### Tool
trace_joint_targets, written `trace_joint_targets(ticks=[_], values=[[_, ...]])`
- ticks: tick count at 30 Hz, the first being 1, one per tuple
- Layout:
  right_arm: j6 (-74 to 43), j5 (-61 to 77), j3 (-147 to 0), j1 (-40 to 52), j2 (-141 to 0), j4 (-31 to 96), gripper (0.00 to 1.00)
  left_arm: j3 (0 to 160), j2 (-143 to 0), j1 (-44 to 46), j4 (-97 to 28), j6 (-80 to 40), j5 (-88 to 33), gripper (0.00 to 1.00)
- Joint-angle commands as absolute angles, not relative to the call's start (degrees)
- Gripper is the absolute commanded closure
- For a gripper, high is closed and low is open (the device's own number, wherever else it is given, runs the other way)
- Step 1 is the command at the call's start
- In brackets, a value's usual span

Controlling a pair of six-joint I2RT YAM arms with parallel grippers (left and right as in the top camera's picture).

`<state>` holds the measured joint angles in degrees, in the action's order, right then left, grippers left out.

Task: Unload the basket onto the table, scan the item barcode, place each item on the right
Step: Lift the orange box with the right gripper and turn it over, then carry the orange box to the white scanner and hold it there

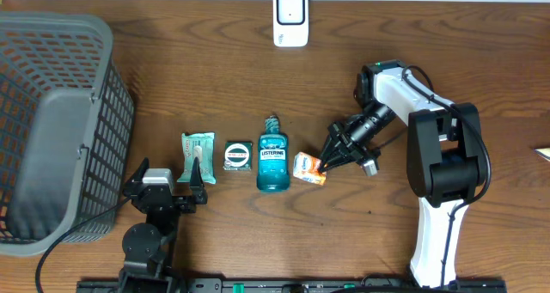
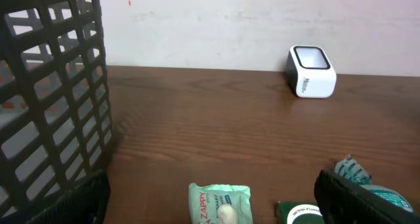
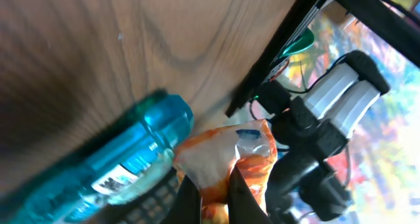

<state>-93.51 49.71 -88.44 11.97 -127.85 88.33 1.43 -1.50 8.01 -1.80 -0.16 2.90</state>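
A small orange and white packet (image 1: 308, 168) lies just right of the blue Listerine bottle (image 1: 272, 158). My right gripper (image 1: 330, 158) is shut on the packet's right end. In the right wrist view the crinkled orange packet (image 3: 226, 152) is pinched between my dark fingers (image 3: 189, 196), with the bottle (image 3: 125, 158) close beside it. I cannot tell whether the packet is off the table. The white barcode scanner (image 1: 290, 18) stands at the far edge, also in the left wrist view as the scanner (image 2: 311, 71). My left gripper (image 1: 168, 174) is open with nothing in it, just short of a green Zappy wipes pack (image 2: 220, 203).
A grey mesh basket (image 1: 51, 121) fills the left side, and its wall (image 2: 52, 99) is close to my left gripper. A dark green round-labelled box (image 1: 237, 155) lies between the wipes pack (image 1: 197, 155) and the bottle. The items form a row across the middle.
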Motion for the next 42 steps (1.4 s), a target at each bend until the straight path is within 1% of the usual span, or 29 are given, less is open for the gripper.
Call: trace_joint_targets(ticks=[1,6,14,20,23,26,28,33,35,38,42], values=[[-100.7,48.1,-88.4,12.0,-127.7,88.2,0.98,0.3,-1.4,7.8,-3.8,0.0,3.4,0.02],[-99.9,47.9,-88.4,12.0,-127.7,88.2,0.98,0.3,-1.4,7.8,-3.8,0.0,3.4,0.02],[-89.3,48.4,-88.4,11.9,-127.7,87.8,0.99,0.3,-1.4,7.8,-3.8,0.0,3.4,0.02],[-87.7,51.7,-88.7,11.5,-127.7,87.9,0.99,0.3,-1.4,7.8,-3.8,0.0,3.4,0.02],[-80.9,55.6,-89.8,11.3,-127.7,89.2,0.99,0.3,-1.4,7.8,-3.8,0.0,3.4,0.03],[-74.1,57.2,-91.9,11.2,-127.7,96.2,0.99,0.3,-1.4,7.8,-3.8,0.0,3.4,0.02],[-70.6,57.3,-93.5,11.1,-126.9,97.6,0.98,0.3,-1.4,7.8,-3.8,0.0,3.4,0.02],[-70.7,57.1,-94.0,11.1,-122.3,97.6,0.98,0.3,-1.4,7.8,-3.8,0.0,3.4,0.02],[-71.4,56.3,-94.0,11.1,-118.2,97.6,0.98,0.3,-1.4,7.8,-3.8,0.0,3.4,0.02],[-75.9,52.1,-94.0,11.1,-112.9,97.6,0.99,0.3,-1.4,7.8,-3.8,0.0,3.4,0.02],[-86.1,43.6,-94.0,11.7,-105.0,97.5,0.99,0.3,-1.4,7.8,-3.8,0.0,3.4,0.02]])
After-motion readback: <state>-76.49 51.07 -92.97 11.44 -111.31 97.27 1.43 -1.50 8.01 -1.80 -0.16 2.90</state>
